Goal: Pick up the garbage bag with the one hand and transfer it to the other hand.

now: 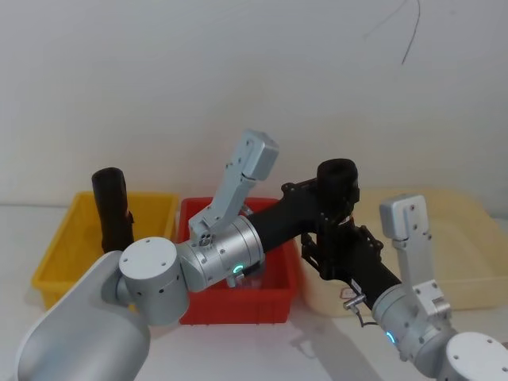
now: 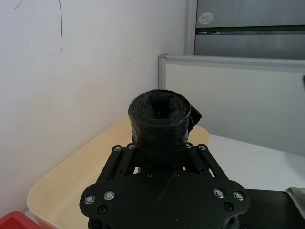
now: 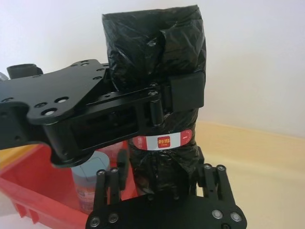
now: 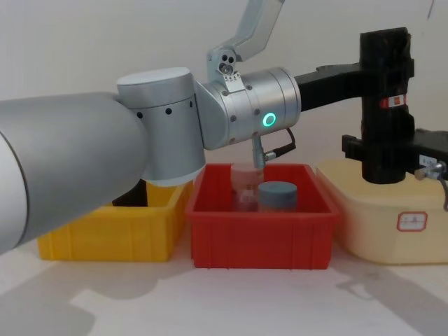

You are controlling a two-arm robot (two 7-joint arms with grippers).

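Head view — the left gripper (image 1: 332, 202) reaches across over the red bin (image 1: 238, 305) and is clamped tight on the garbage bag (image 1: 337, 181), which is held upright in the air by the left edge of the beige tub (image 1: 468, 262). The right gripper (image 1: 337, 252) comes up from below to the bag's lower part. A second black roll (image 1: 111, 205) stands in the yellow bin (image 1: 67, 246).

Left wrist view: the garbage bag's open top end rises out of the left gripper (image 2: 159, 157), with the beige tub beneath.

Right wrist view: the left gripper's pads (image 3: 187, 93) press the bag's sides above its red label (image 3: 162, 140). The right gripper (image 3: 162, 183) sits around the bag's bottom end; I cannot tell whether it grips. A jar (image 3: 88, 183) stands in the red bin.

Chest view: the bag (image 4: 383, 49) hangs vertical above the beige tub — left gripper high on it, right gripper (image 4: 383, 150) low.
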